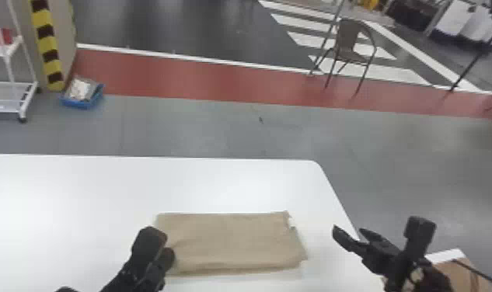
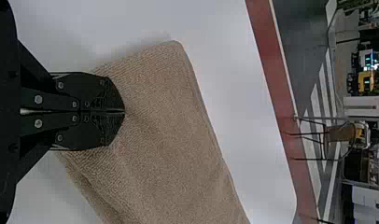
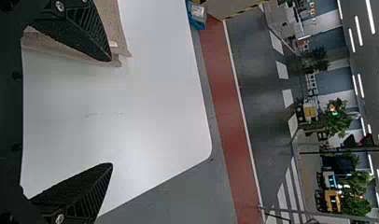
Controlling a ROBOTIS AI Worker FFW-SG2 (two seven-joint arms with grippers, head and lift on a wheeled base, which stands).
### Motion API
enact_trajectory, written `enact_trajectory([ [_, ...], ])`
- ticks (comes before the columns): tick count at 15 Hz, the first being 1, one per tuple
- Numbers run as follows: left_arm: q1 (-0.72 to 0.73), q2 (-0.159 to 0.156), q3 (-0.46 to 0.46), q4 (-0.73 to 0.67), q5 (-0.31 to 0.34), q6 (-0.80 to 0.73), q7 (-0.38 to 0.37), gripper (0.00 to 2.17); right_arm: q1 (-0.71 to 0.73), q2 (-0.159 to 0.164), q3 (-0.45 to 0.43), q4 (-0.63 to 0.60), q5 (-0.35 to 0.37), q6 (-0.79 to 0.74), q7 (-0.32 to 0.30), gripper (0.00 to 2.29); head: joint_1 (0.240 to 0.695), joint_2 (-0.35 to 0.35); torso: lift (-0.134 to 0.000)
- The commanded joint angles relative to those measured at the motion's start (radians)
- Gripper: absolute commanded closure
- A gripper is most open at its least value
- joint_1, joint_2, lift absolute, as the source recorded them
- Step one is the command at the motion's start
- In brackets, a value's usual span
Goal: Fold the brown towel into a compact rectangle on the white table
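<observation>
White table: brown towel flat on it, long axis L-R. L gripper nearer, at towel's L end, fingers together, prob. pinching cloth. R gripper clear of R end, fingers spread; towel to its L.

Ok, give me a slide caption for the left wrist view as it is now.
Left gripper closed on one end of the folded brown towel on the white table.
</observation>
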Motion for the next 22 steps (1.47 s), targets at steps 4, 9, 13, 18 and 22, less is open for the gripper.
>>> enact_trajectory([
  [4, -0.004, 0.055, 0.092, -0.005, 0.001, -0.006, -0.019, 1.78, -0.005, 0.002, 0.006, -0.003, 0.009, 0.017, -0.003, 0.08, 0.695, -0.35, 0.0],
  [9, 0.028, 0.101, 0.146, -0.049, 0.017, -0.028, -0.047, 1.78, -0.012, 0.009, 0.027, -0.007, 0.016, 0.026, -0.008, 0.08, 0.695, -0.35, 0.0],
  [13, 0.085, 0.115, 0.215, -0.167, 0.045, -0.037, -0.109, 1.75, -0.012, 0.016, 0.038, -0.021, 0.015, 0.045, -0.014, 0.08, 0.695, -0.35, 0.0],
  [18, 0.117, 0.116, 0.238, -0.267, 0.076, -0.031, -0.155, 1.73, -0.028, 0.048, 0.064, -0.029, 0.012, 0.06, -0.032, 0.09, 0.695, -0.35, 0.0],
  [22, 0.117, 0.119, 0.235, -0.267, 0.079, -0.037, -0.158, 1.73, -0.09, 0.058, 0.196, -0.046, 0.016, 0.235, -0.1, 0.22, 0.695, -0.35, 0.0],
])
